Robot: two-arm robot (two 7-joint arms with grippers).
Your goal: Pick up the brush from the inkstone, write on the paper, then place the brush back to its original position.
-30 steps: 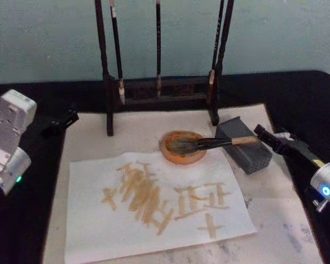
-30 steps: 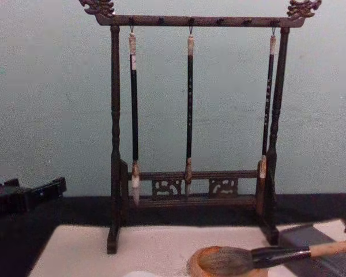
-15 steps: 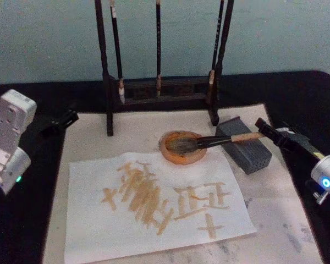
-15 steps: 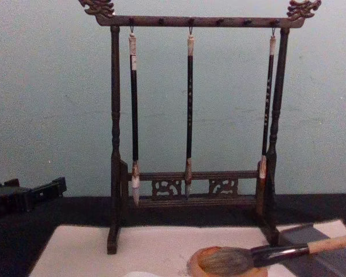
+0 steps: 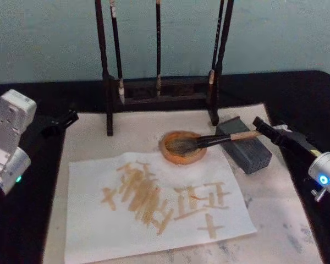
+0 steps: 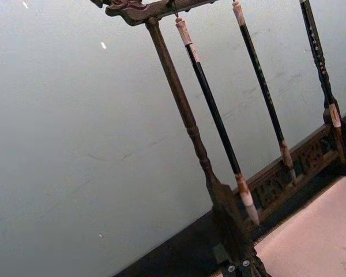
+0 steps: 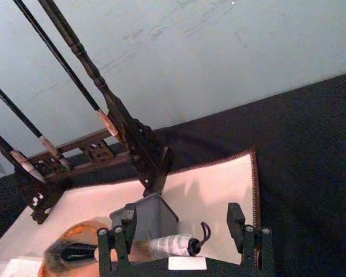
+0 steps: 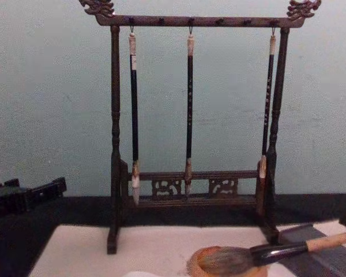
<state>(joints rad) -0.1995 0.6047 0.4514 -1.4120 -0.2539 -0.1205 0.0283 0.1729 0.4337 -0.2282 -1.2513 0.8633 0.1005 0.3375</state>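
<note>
Fingers (image 7: 236, 222) of right gripper (image 7: 182, 218): standing spread, straddling the wrapped handle end, clamping nothing.

Brush (image 5: 209, 141): lying with bristles in inkstone (image 5: 181, 161), handle resting across grey block (image 5: 252, 157), just beyond far edge of paper (image 5: 99, 220).

Handling, judged: light, with a rigid handle and a soft head that splays under pressure; best taken on the pale wood.

Looks: bushy grey-brown head, black ferrule, tan shaft.

Left gripper (image 5: 59, 122): idling at the left side.

Dark wooden rack (image 8: 190, 21) stands upright before me at the far edge of a pale mat (image 5: 137, 126). Three slim dark-handled brushes (image 8: 189, 115) hang from its top bar, tips down. Grey block (image 5: 245, 147) lies on the mat near the rack's right foot. Black worktop (image 5: 302, 93) around, teal wall (image 8: 52, 104) behind.
</note>
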